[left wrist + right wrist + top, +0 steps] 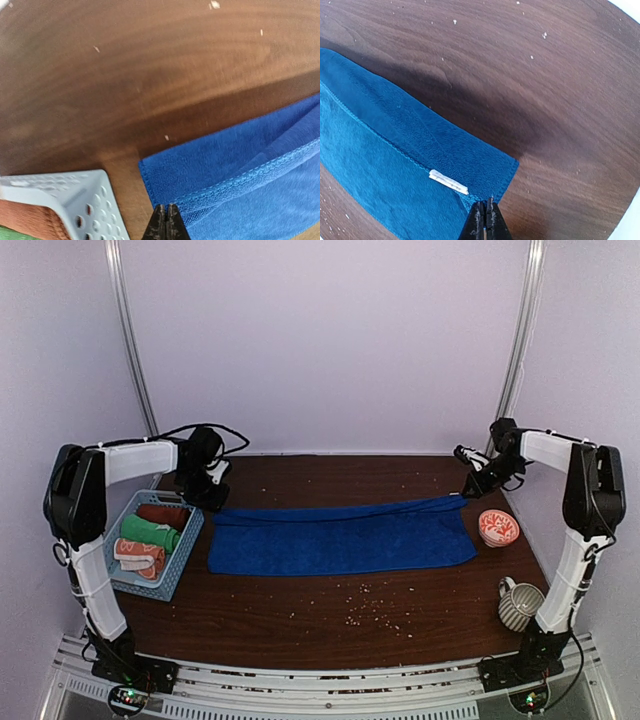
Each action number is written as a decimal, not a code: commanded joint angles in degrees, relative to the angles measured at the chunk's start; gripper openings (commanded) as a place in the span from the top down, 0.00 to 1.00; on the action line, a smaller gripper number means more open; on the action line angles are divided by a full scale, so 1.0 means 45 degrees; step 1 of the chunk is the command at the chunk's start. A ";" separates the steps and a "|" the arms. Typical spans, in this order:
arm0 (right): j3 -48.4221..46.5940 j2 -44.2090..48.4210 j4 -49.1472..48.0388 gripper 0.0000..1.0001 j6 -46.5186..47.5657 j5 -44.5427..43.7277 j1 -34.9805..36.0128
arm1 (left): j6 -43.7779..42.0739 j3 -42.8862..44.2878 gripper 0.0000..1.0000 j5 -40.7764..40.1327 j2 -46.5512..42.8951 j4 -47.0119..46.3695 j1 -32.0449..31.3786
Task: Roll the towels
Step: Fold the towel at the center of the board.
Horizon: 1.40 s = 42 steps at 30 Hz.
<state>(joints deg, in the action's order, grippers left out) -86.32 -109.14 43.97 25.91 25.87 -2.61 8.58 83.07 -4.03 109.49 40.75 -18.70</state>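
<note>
A royal blue towel [340, 540] lies stretched across the middle of the table, folded lengthwise. My left gripper [215, 502] is at its far left corner, shut on the hem of the upper layer [240, 165]; the closed tips [166, 220] meet right at the stitched edge. My right gripper [468, 492] pinches the far right corner [395, 165], its tips [484, 220] shut on the cloth beside a white label [448, 181]. Three more towels sit rolled in the basket: dark red [162, 513], green [150, 533], and orange with white [140, 555].
The light blue basket [193, 530] stands at the left, its corner [75, 195] just beside the left gripper. An orange-and-white bowl [497, 527] sits right of the towel. A striped mug [518, 602] is at the front right. Crumbs [365, 610] dot the wood.
</note>
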 commanded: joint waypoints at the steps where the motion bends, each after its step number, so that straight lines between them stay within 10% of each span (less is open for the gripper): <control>1: 0.0703 0.0831 -0.0099 1.00 0.0593 0.0322 -0.0210 | -0.0104 -0.0598 1.00 0.0762 -0.0819 -0.0247 0.0102; 42: 0.4270 0.2710 0.1441 1.00 0.4320 0.0153 -0.0455 | -0.0576 -0.3529 1.00 0.1749 -0.2948 -0.0091 0.0093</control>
<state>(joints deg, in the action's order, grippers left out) -68.03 -98.48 47.57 41.54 28.25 -4.23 6.48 68.40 2.79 98.63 40.60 -18.70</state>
